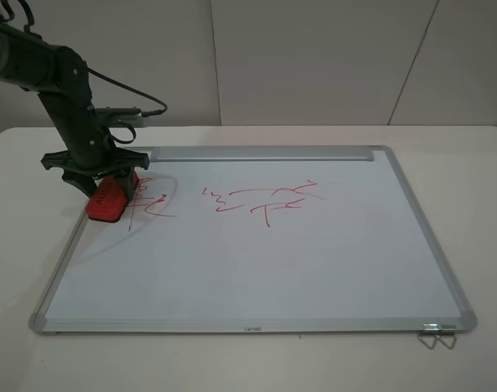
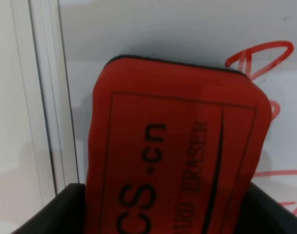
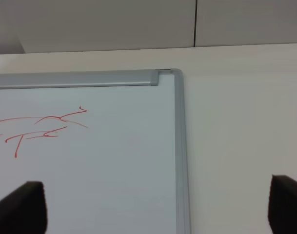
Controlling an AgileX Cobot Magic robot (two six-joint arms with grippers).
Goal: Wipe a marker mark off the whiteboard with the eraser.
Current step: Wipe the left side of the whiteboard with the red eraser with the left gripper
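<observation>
White table, whiteboard flat on it. Left gripper clamped on red eraser near board's 9 o'clock edge. Marker mark just at eraser's 3 o'clock (overlap unclear). Right gripper spread apart, empty. Risks: stroke overrunning toward 3 o'clock hits wider scribble; tilted felt skips ink. Legible on eraser: "CS.cn", "ARD ERASER".
</observation>
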